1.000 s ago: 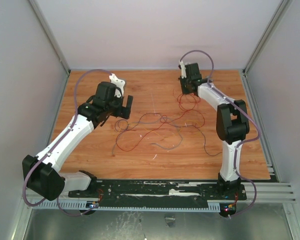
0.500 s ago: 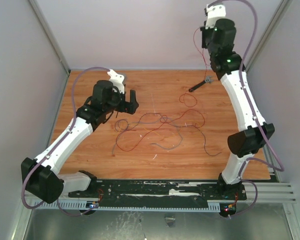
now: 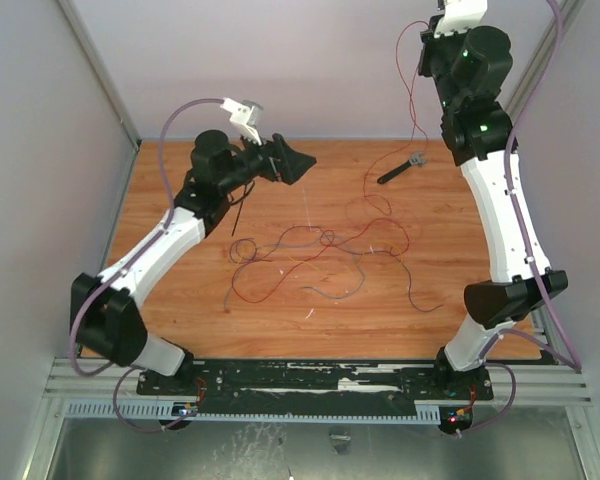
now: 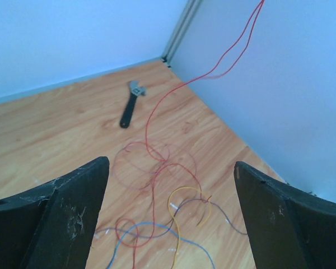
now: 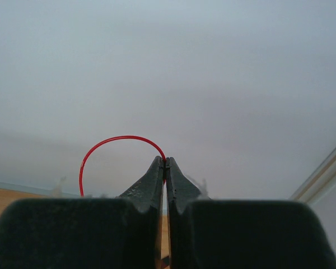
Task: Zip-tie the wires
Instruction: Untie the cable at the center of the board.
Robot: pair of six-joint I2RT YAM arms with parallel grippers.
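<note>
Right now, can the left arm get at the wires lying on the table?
Probably yes. The left end effector hangs open, facing the wires, with nothing between them; the right end effector, pinching one red strand, is raised far aside.

You are working in a robot test cell, the kind built in a lab, not a home or a shop. Pale blank panels point(image 3: 310, 70) close the space on three sides, joined at the corners by bare aluminium posts point(image 3: 98, 70). Past your right jaws there is only that plain wall. The left arm point(image 3: 150, 260) and right arm point(image 3: 500, 220) stand on a slotted metal rail point(image 3: 540, 385) at the near edge, and a green status light point(image 3: 483, 127) glows on the right one. Below and ahead of your left jaws lies a scuffed wood-grain counter point(image 3: 360, 325) carrying bench items: a small wrench point(image 4: 129, 106) and the wires point(image 3: 325, 240), lying loose.
</note>
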